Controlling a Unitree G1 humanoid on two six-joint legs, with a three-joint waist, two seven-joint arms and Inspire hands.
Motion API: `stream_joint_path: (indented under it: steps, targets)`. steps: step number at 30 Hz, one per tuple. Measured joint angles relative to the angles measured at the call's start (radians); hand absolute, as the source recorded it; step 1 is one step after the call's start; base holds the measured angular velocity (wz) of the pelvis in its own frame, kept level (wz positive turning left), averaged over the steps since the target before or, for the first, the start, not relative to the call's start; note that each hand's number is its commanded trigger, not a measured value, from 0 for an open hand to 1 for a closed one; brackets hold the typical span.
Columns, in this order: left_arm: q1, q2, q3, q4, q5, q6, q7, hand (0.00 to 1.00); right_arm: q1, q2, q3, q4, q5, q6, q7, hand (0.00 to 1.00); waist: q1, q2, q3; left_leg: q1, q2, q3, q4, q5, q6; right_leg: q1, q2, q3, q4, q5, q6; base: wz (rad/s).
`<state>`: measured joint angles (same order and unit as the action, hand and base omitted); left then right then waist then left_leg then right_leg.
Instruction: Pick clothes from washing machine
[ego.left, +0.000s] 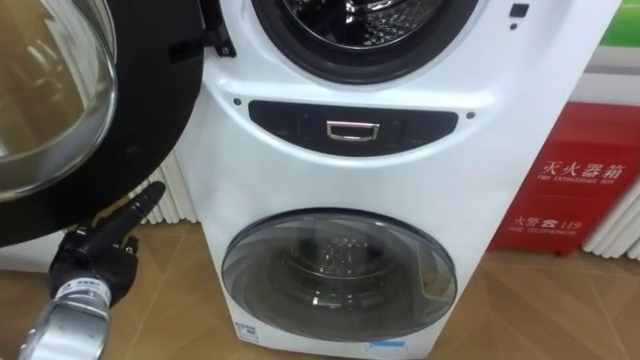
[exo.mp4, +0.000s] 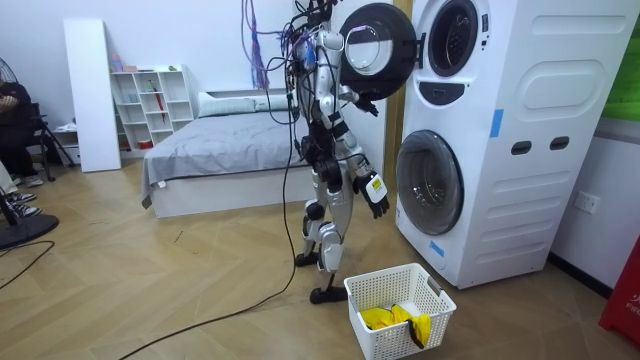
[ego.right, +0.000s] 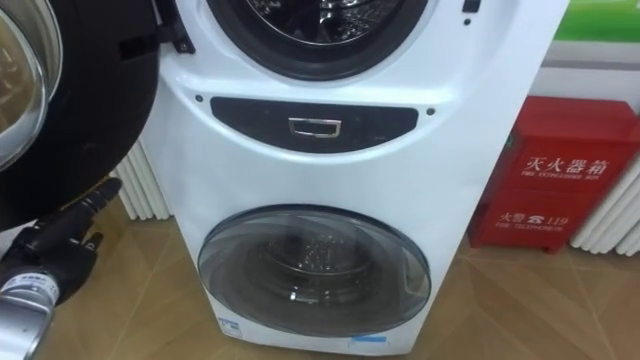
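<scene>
Stacked washing machine (ego.left: 340, 180), upper door (ego.left: 150, 90) hanging open: the left hand (ego.left: 100, 250) is hovering just under the door's black rim with straight, empty fingers, and the right hand (exo.mp4: 376, 195) is hanging loose and empty. Yellow clothes (exo.mp4: 395, 318) are lying in the white basket (exo.mp4: 400, 277) on the floor by the robot's feet, while the upper drum (ego.left: 360, 20) is showing bare metal. Risk: a nudge from the left hand could be swinging the door across the reach.

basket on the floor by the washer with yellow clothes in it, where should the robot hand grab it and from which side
Take the basket by its top rim, from above, on the side facing the robot. It stands upright and open-topped, and the yellow clothes hang partly over the far rim, so the rim facing the robot is bare.
</scene>
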<state>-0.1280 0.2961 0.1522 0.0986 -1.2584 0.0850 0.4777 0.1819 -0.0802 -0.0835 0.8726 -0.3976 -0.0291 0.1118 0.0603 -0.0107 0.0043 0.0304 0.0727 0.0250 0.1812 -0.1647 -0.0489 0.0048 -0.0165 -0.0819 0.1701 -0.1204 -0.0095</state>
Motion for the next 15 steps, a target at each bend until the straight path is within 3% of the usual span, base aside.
stream_joint_path:
  steps: [5,8,15]
  targets:
    - [0.003,-0.009,0.000,0.000,-0.128,-0.058,0.000,0.00,0.020,0.003,0.022,-0.049,-0.003,0.009,0.009,0.00,0.001,0.000,0.0008,0.014,0.000,0.005,-0.004,0.000,0.000,0.003,-0.001,0.003,0.001,-0.005,0.000,-0.02]
    - [0.023,-0.021,0.001,0.002,-0.151,-0.095,-0.020,0.00,0.025,0.004,0.023,-0.051,0.001,0.009,0.013,0.00,0.000,0.000,0.0010,0.036,0.000,0.013,-0.015,0.000,0.000,0.012,-0.001,0.005,0.003,-0.012,-0.001,-0.06]
    - [0.041,-0.035,0.011,0.017,-0.139,-0.115,-0.065,0.00,0.040,0.004,0.023,-0.066,-0.001,0.009,0.009,0.00,0.007,0.000,0.0009,0.051,0.000,0.027,-0.019,0.000,0.000,0.017,-0.001,0.016,0.018,-0.020,-0.001,-0.05]
